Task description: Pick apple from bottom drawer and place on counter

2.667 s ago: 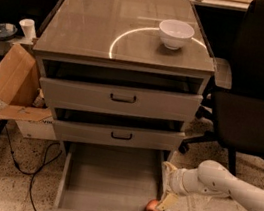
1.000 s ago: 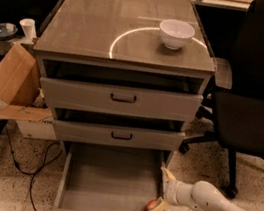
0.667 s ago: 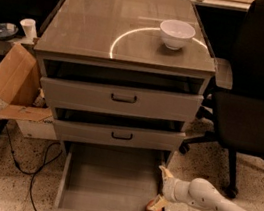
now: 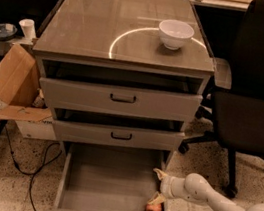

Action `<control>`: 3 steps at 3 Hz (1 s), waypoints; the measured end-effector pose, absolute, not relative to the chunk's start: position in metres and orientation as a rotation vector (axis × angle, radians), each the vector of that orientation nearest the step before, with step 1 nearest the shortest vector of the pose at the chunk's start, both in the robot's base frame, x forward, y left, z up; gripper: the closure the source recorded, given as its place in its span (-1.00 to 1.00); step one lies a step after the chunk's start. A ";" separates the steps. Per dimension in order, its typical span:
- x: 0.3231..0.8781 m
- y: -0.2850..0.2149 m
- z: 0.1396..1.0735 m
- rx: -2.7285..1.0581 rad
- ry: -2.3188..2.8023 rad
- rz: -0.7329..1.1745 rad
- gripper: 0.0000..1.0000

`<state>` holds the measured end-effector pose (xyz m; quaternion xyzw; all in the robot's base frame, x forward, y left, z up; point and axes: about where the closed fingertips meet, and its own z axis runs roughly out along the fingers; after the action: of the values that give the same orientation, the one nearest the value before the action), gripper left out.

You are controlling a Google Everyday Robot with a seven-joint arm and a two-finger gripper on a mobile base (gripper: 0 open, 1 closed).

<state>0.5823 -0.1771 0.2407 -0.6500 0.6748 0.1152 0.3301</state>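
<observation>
Nearest the camera, the apple (image 4: 153,210) is lying in the front right corner of the bottom drawer (image 4: 103,183), just below the tool (image 4: 156,187). The tool is hanging over the drawer's right wall with its two fingers spread apart and most likely something between them. With the fruit sitting tight in that corner, I judge that a closing finger risks catching the drawer's wall or nudging the apple away. Well above the tool, the counter (image 4: 110,27) is carrying a white bowl (image 4: 175,33), which a careless placing could knock.
</observation>
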 end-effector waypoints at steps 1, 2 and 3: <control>0.587 -0.174 0.215 -1.737 1.771 0.333 -0.70; 0.589 -0.173 0.192 -1.762 1.802 0.377 -0.70; 0.581 -0.180 0.177 -1.781 1.861 0.409 -0.72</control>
<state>0.5813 -0.1802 0.1773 -0.6587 0.6884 0.1514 0.2633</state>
